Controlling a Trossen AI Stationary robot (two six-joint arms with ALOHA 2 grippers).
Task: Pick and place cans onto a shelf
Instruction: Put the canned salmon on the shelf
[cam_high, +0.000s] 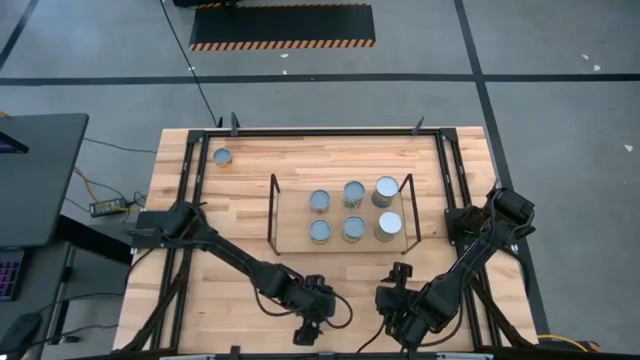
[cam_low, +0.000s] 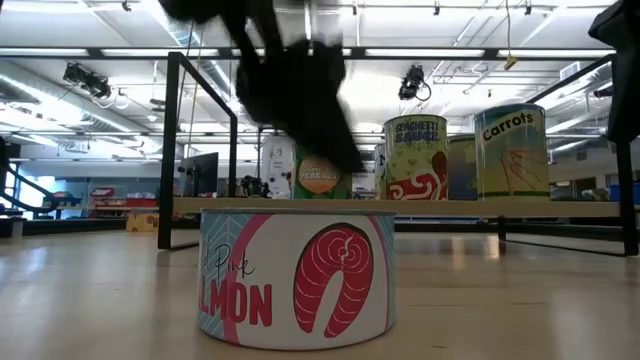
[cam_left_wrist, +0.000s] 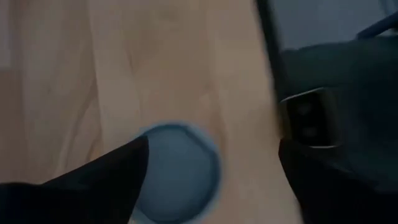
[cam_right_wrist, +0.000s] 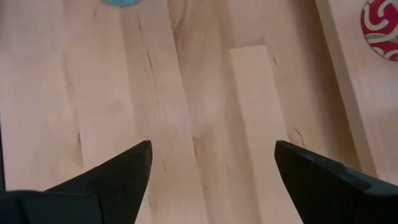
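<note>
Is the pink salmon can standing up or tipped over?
Standing up. The low pink-labelled salmon can sits flat on the wooden table, label upright and readable.

Even, bright light from ceiling strips (cam_low: 250, 50) fills the room in the low view, glaring at 12 o'clock. The bench (cam_high: 250, 170) shows only soft shadows from above. The left wrist view is blurred throughout; the dark arm (cam_low: 290, 80) smears in the low view.
</note>
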